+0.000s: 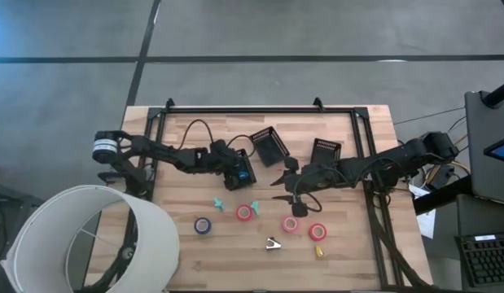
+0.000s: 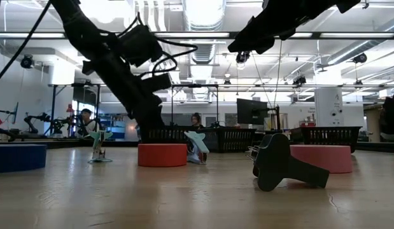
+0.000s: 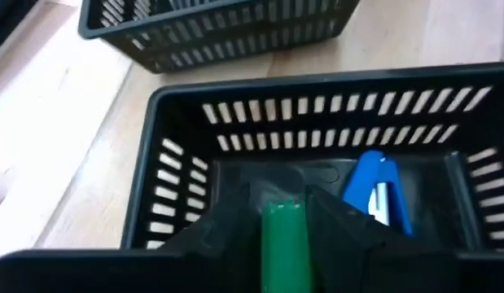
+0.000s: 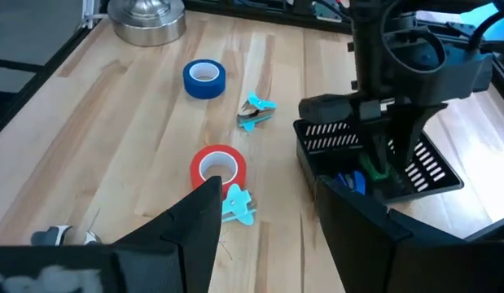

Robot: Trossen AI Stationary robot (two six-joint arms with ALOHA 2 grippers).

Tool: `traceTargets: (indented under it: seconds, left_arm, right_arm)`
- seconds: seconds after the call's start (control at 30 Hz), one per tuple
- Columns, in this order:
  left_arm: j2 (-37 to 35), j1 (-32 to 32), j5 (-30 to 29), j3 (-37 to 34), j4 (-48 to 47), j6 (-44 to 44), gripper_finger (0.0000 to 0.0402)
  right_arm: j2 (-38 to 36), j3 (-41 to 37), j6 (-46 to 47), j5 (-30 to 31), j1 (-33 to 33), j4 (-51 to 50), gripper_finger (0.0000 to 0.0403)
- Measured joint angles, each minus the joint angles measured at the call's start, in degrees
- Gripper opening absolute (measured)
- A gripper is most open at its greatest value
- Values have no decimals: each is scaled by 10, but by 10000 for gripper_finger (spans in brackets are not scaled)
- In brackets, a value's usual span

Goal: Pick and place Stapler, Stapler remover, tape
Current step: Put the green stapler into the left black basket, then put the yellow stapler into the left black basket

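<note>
Tool [image 3: 284, 236] of the left arm sits inside a black mesh bin [image 3: 178, 163], fingers clamped on a green stapler [image 3: 282, 244]; a blue stapler [image 3: 378, 191] lies just beside it on the bin floor. Tool [image 4: 264, 220] of the right arm hovers over the tabletop [image 1: 195, 260] with fingers apart and nothing between them. Directly ahead of it lies a red tape roll [image 4: 218, 170], with a light-blue staple remover [image 4: 238, 203] touching that roll and a second remover [image 4: 256, 111] farther out. A blue tape roll [image 4: 204, 79] lies beyond those. In the high view, a pink roll [image 1: 290, 224] and another red roll [image 1: 317, 232] lie near the right tool.
</note>
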Motion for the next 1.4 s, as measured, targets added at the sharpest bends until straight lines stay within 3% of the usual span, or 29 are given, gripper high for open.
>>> traceTargets:
  seconds: [0.27, 0.63, 0.93, 1.2, 1.4]
  left_arm:
    - [-5, -2, -44, 11, -1, 5, 179]
    - [-33, -56, 16, 69, -1, 38, 177]
    - [-39, -138, 82, 84, -1, 59, 177]
    - [-39, -179, 91, 80, -5, 66, 176]
    - [-39, -180, 91, 80, -5, 66, 177]
  right_arm:
    - [0, 0, 2, 0, 0, 0, 194]
    - [0, -8, 4, 0, 0, 0, 194]
    - [0, -35, 81, 0, 1, -5, 194]
    - [0, -36, 204, -1, 50, -75, 194]
    - [3, -37, 399, 7, 151, -130, 194]
